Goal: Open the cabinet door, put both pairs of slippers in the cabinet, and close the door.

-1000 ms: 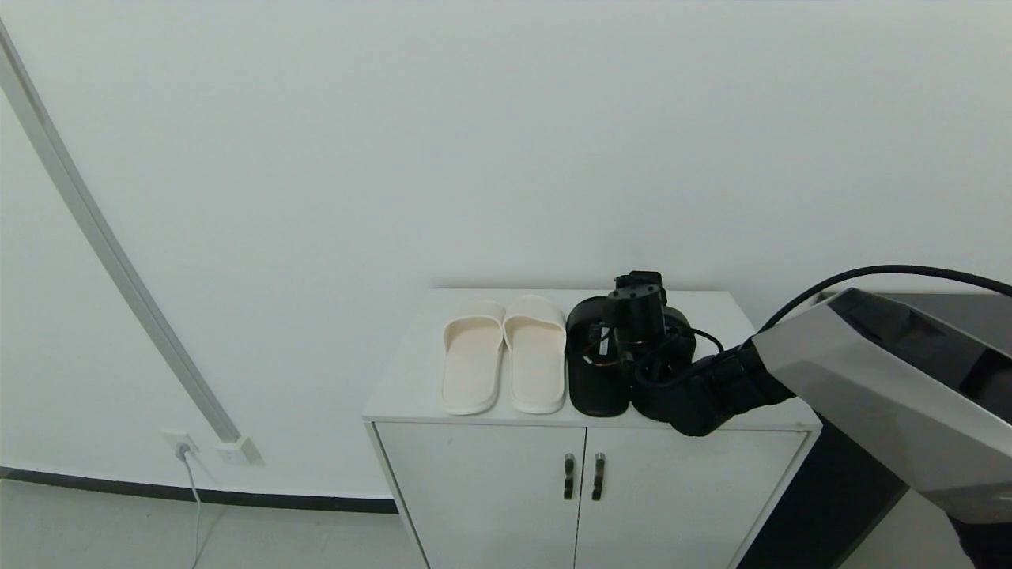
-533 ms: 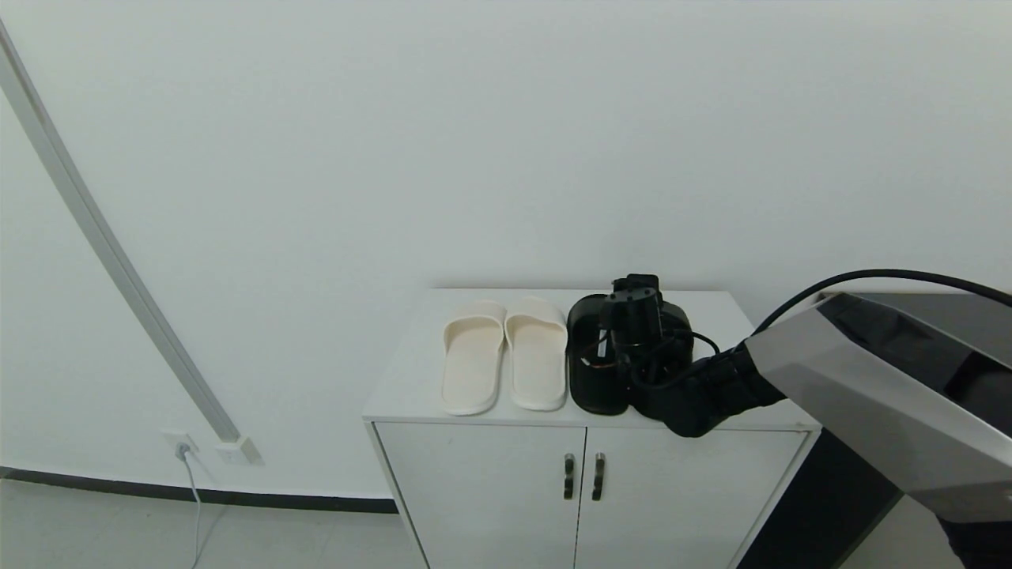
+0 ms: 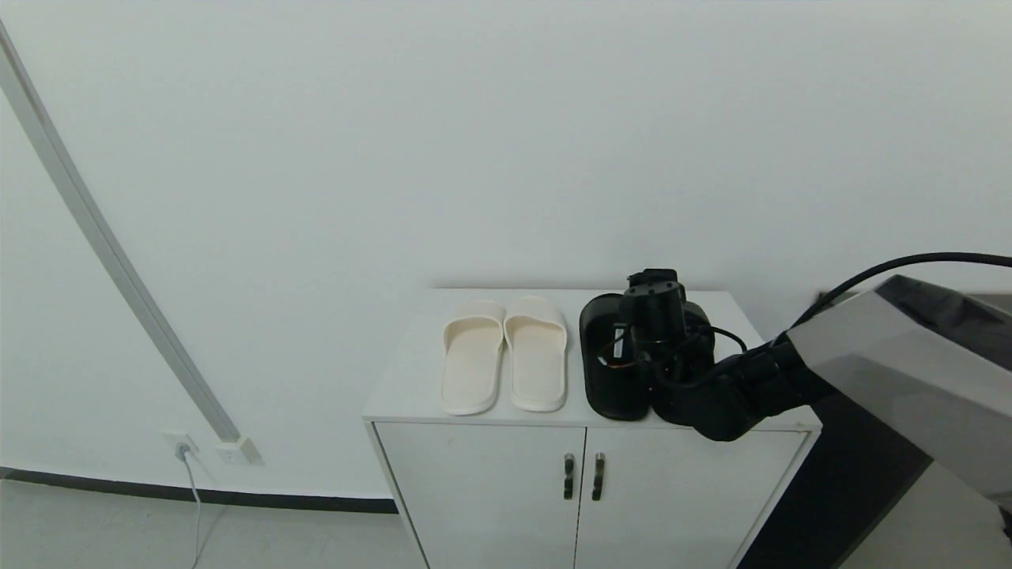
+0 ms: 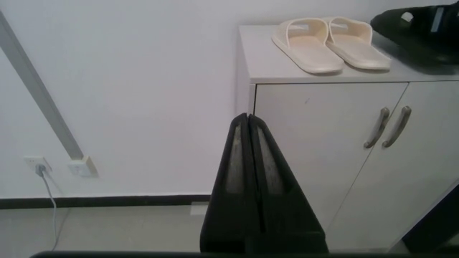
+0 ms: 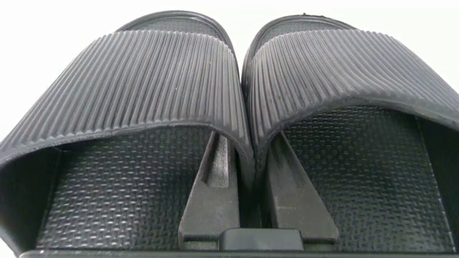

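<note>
While the cabinet doors (image 3: 482,490) are closed, the right gripper (image 5: 246,147) pinches the black slippers (image 3: 610,379) by their adjoining sides, one finger inside each, at the cabinet top (image 3: 403,387) beside the white slippers (image 3: 538,356). The left gripper (image 4: 248,125) hangs pressed together, empty. By my judgement a door handle (image 3: 568,476) needs pulling first, before stowing.

We note the cabinet (image 3: 474,506): white, both doors shut, two dark handles (image 3: 583,476) side by side at the centre seam. The white slippers (image 3: 506,356) lie flat on its top, side by side, toes to the wall. The black slippers (image 3: 613,367) sit to their right, a gap apart, pressed together. The right pincer (image 5: 249,147) has one finger inside each, clamping their inner walls.
</note>
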`<state>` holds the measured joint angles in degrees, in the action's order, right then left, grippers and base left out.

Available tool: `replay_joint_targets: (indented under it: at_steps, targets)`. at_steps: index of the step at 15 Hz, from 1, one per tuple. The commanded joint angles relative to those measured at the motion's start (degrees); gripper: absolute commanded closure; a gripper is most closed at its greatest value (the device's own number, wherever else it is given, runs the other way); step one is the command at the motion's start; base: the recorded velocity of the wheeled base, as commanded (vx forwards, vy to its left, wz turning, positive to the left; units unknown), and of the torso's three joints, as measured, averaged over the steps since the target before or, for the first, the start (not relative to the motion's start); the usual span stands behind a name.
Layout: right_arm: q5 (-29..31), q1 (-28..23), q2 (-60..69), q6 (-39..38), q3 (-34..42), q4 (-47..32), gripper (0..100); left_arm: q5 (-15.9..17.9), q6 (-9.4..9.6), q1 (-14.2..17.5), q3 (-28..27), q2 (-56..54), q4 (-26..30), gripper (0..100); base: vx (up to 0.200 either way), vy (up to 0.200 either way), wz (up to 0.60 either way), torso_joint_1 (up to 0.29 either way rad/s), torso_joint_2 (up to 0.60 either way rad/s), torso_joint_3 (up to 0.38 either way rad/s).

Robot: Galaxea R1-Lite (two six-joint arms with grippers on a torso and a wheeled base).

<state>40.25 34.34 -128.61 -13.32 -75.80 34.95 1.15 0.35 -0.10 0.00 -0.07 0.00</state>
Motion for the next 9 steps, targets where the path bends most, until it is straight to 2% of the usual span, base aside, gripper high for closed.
replay_joint_targets:
  at_steps: [1,4,6,9]
  targets:
    - [-1.49,0.46,9.08,0.67,7.42,1.00,100,0.00,0.00,0.01,0.00,0.07,0.00,100,0.000,0.000,0.00,0.000,0.00,0.000]
    - [-7.03,1.87,16.81,1.55,17.09,3.19,100,0.00,0.00,0.01,0.00,0.07,0.00,100,0.000,0.000,0.00,0.000,0.00,0.000]
    - [-14.41,3.63,23.93,4.45,26.14,6.80,100,-0.09,0.09,0.01,0.00,0.07,0.00,100,0.000,0.000,0.00,0.000,0.00,0.000]
    - [-21.88,5.21,30.26,5.94,33.44,9.61,100,-0.09,0.09,0.01,0.00,0.07,0.00,100,0.000,0.000,0.00,0.000,0.00,0.000]
